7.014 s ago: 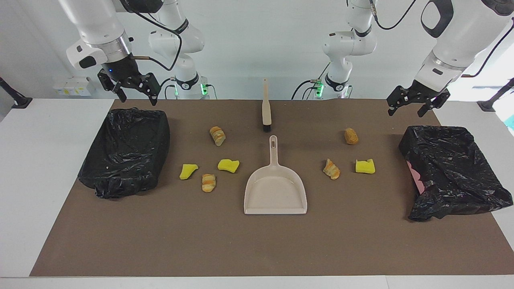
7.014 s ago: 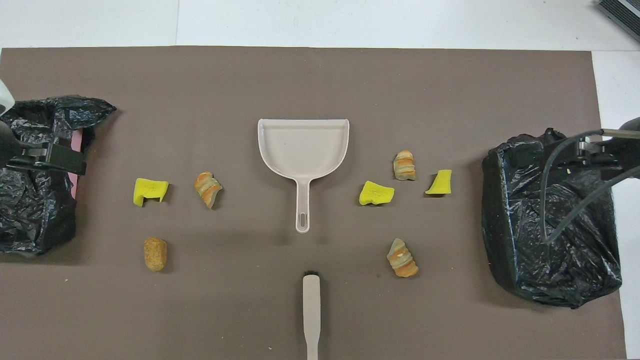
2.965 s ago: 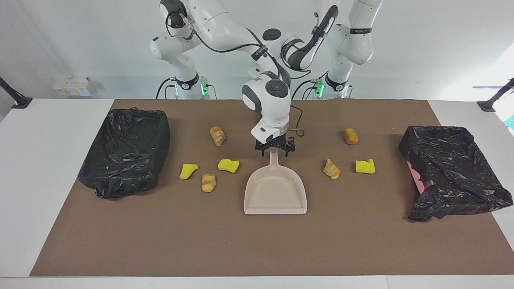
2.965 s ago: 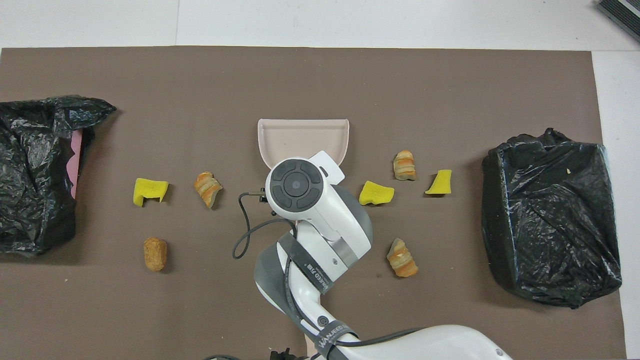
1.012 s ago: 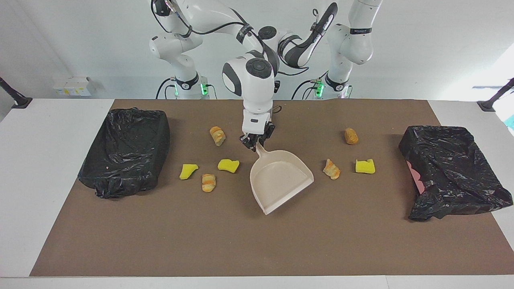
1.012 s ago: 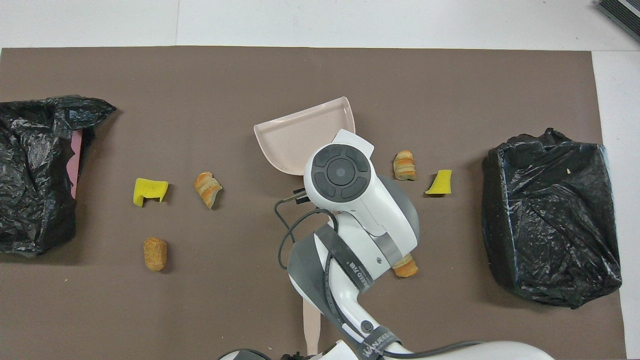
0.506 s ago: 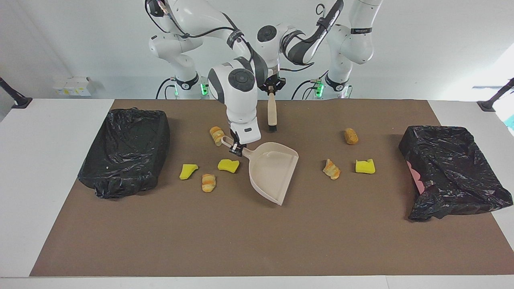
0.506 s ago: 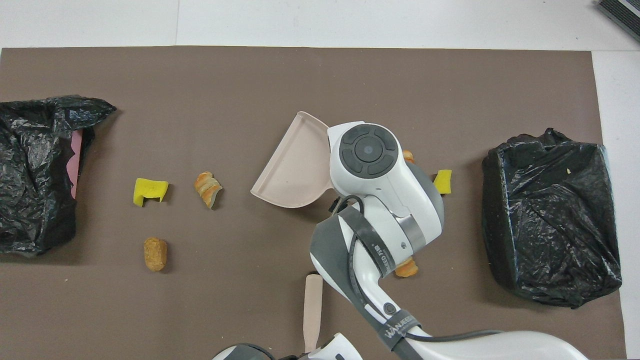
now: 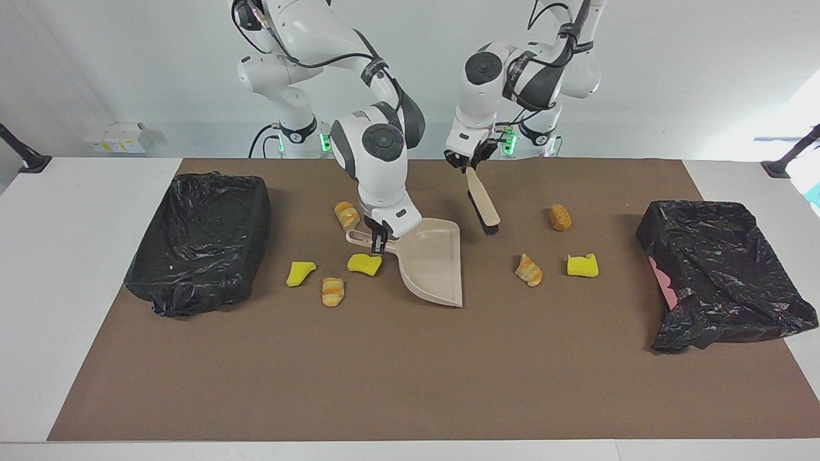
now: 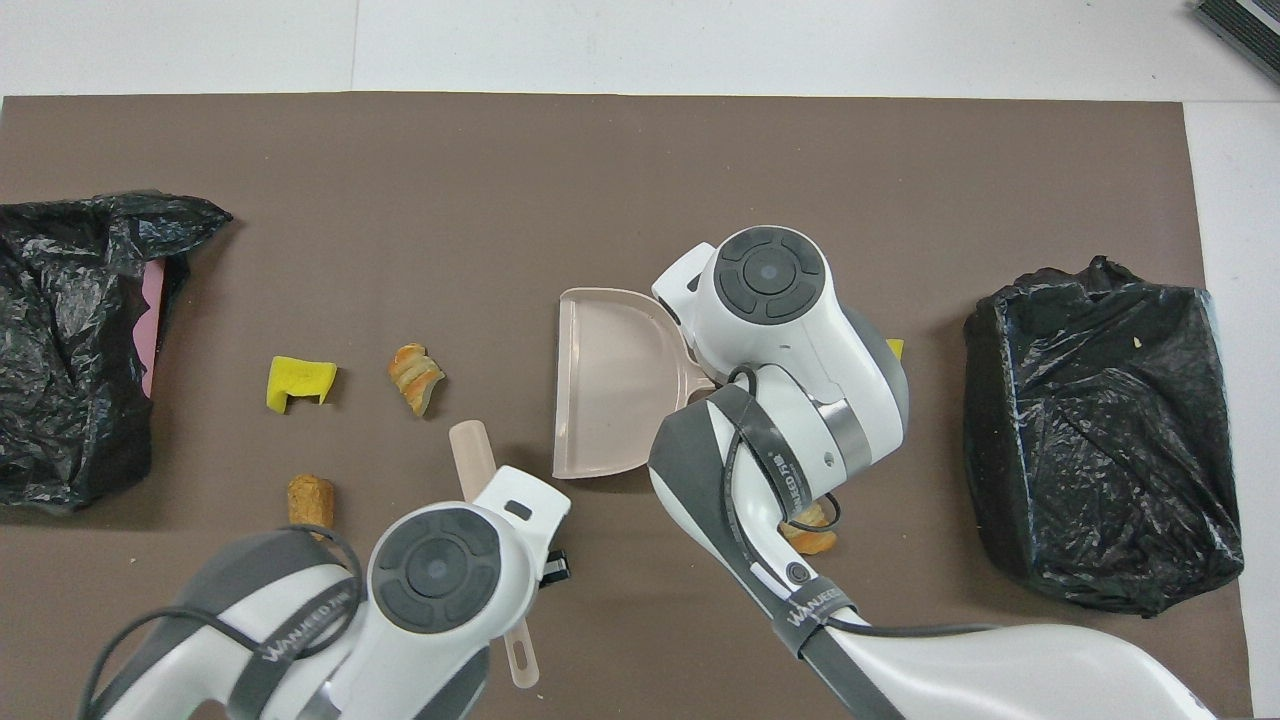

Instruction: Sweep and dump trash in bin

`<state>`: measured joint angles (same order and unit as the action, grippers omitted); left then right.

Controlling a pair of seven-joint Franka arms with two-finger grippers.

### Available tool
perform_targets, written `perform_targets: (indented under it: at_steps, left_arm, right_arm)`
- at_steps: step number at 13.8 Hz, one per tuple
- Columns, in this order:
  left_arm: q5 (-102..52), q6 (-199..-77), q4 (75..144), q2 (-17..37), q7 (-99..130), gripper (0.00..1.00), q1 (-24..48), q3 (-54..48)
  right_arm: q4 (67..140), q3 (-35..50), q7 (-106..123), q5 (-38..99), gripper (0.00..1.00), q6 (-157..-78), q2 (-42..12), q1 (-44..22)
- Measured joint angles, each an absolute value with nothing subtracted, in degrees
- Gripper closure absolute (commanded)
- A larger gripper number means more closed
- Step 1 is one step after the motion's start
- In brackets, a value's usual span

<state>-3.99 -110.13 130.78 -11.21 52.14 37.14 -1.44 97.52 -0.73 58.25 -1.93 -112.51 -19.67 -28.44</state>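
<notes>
Right gripper [image 9: 378, 238] is pinching the dustpan [image 9: 430, 261] handle mid-table; left gripper [image 9: 469, 161] is gripping the tilted brush [image 9: 483, 205].

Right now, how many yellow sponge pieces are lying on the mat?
3, all on the mat. Two lie toward the right arm's end: one beside the dustpan, one nearer the bin. The third lies toward the left arm's end, beside a striped lump.

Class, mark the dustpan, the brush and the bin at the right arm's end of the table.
dustpan [image 9: 430, 259], facing view, on its pan floor.
brush [image 9: 482, 200], facing view, on its handle above the bristles.
bin [image 9: 204, 235], facing view, on its black liner.
</notes>
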Motion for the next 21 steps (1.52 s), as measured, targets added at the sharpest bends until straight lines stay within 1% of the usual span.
perform_targets:
  at_steps: [4,6,10,12,14,16,17,19,21]
  left_arm:
    - [-2.9,-109.3,130.4,-10.8,52.0,1.0,26.3,-1.4]
    - [-2.6,-106.8,130.5,-10.3,52.2,1.0,21.4,-1.4]
    - [-0.3,-101.0,131.3,-10.5,60.4,1.0,15.5,-1.4]
    - [-0.1,-99.9,133.2,-11.6,63.9,1.0,14.1,-1.5]
    - [-0.1,-99.9,138.0,-14.8,64.6,1.0,13.9,-1.5]
    - [-0.1,-103.0,142.5,-17.8,64.6,1.0,13.9,-1.8]
    - [-0.2,-106.2,143.8,-18.3,64.6,1.0,13.9,-1.9]
    - [-2.1,-113.3,144.8,-17.5,64.6,1.0,14.0,-2.3]
    - [-4.6,-119.7,144.7,-15.5,64.6,1.0,15.3,-2.7]
  right_arm:
    - [97.5,-0.6,60.0,-3.5,1.0,-111.8,-19.7,-28.4]
    - [97.6,-0.5,60.5,-3.7,1.0,-111.3,-19.7,-28.6]
    - [97.9,-0.5,60.6,-3.7,1.0,-111.3,-19.8,-28.9]
    - [98.3,-0.6,60.6,-3.7,1.0,-112.0,-20.1,-28.8]
    - [99.4,-0.6,60.2,-3.7,1.0,-113.3,-20.1,-28.8]
    - [100.7,-0.6,60.1,-3.7,1.0,-115.1,-20.1,-28.8]
    - [101.2,-0.6,60.1,-3.7,1.0,-115.5,-20.1,-28.8]
    - [101.5,-0.7,60.1,-3.7,1.0,-115.9,-20.1,-28.8]
    - [101.6,-0.7,60.1,-3.7,1.0,-115.9,-20.1,-28.7]
